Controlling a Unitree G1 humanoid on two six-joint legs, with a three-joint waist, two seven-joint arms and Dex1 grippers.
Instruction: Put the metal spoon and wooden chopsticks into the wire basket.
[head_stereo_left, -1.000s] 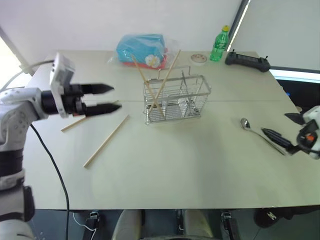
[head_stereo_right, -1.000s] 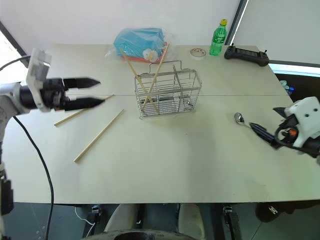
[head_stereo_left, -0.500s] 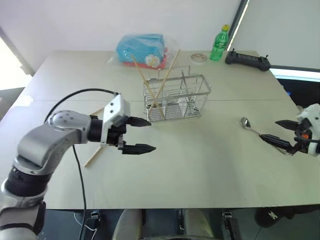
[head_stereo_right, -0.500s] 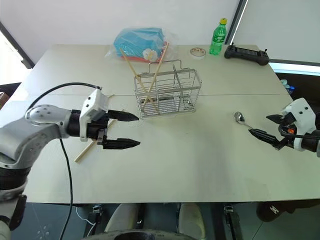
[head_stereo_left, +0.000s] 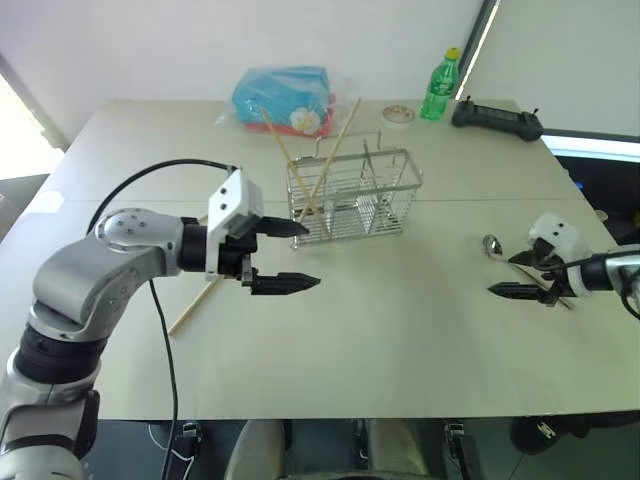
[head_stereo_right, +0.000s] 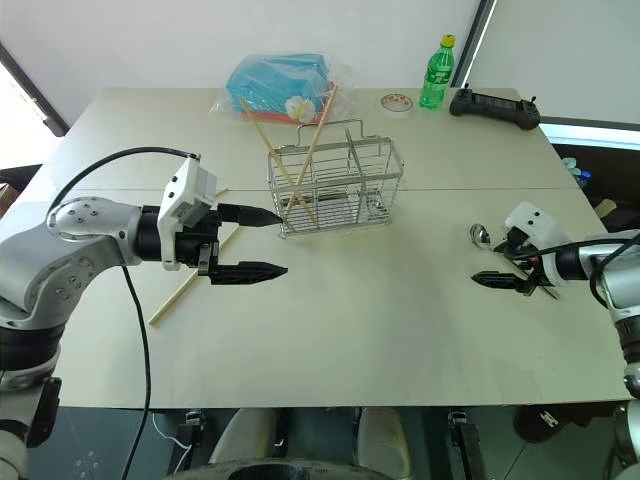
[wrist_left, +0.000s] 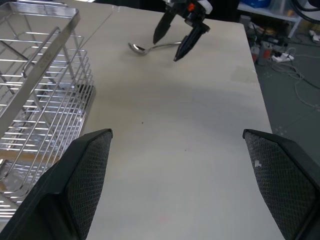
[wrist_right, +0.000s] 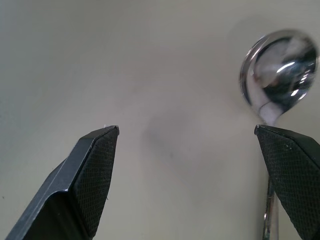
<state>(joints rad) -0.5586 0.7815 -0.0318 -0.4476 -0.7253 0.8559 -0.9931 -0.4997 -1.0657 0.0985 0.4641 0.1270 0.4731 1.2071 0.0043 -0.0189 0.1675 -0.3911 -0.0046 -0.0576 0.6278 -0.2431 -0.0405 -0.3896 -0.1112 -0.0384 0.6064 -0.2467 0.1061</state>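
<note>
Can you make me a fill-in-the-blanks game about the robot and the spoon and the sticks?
1. The metal spoon lies on the ____.
2. Two wooden chopsticks lean inside the wire ____.
3. The right gripper beside the spoon has its fingers ____.
4. The bottle at the table's far edge is ____.

Answers: table; basket; open; green

Glossy metal spoon (wrist_right: 280, 75), matt table (head_stereo_left: 400, 320)
</note>
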